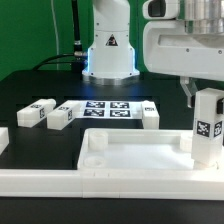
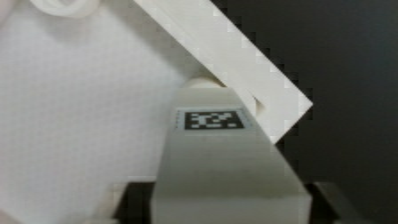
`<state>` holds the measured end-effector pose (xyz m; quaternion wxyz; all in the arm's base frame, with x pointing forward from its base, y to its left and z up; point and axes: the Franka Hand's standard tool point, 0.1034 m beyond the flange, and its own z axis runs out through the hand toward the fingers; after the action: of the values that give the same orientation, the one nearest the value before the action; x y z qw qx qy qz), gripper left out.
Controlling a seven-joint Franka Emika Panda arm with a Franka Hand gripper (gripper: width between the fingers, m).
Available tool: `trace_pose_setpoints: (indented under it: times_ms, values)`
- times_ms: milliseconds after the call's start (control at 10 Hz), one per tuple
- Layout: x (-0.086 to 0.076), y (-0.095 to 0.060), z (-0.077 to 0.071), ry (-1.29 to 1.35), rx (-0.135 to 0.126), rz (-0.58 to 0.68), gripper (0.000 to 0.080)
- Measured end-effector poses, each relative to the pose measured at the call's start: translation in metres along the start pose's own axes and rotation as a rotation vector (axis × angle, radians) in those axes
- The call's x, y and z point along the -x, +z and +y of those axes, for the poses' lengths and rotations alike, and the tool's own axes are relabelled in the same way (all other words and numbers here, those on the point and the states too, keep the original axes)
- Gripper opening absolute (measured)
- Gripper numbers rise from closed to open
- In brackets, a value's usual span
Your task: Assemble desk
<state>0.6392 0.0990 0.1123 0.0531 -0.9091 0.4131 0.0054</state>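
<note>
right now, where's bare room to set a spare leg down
Free: the black table strip between the marker board and the far rim of the tabletop, and the tabletop's bare middle. Crowded: the exterior view's right corner, where the gripper is at the upright leg, and the leg blocks beside the board.

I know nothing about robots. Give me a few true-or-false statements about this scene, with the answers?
1. An upright leg stands at the tabletop's corner on the exterior view's right. True.
2. All four legs are on the tabletop. False: loose legs lie on the table behind it.
3. The marker board lies between loose legs. True.
4. The tabletop is black. False: it is white; the table is black.
5. The gripper hangs over the marker board. False: it is at the upright leg.
</note>
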Motion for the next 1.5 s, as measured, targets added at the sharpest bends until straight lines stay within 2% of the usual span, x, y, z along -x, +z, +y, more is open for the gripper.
trace_pose_setpoints:
  times_ms: [100,200,300,600,1200,1300,1500]
  values:
    - [0.0001,0.0001,0.0,-0.046,0.0,0.0,0.0503]
    - [0.0007,-0.0001,-0.0002,-0.068,0.002,-0.002,0.0503]
    - [0.0019,-0.0003,-0.0011,-0.125,0.003,-0.003,0.0615]
    - [0.0028,0.0003,-0.0019,-0.406,0.001,-0.003,0.0648]
    - [0.0024,0.0021,-0.0011,-0.917,-0.001,0.002,0.0649]
    - [0.0029,0.002,-0.0015,-0.967,0.002,0.003,0.0649]
    - [0.0026,0.0006,-0.0029,-1.165,0.036,0.019,0.0649]
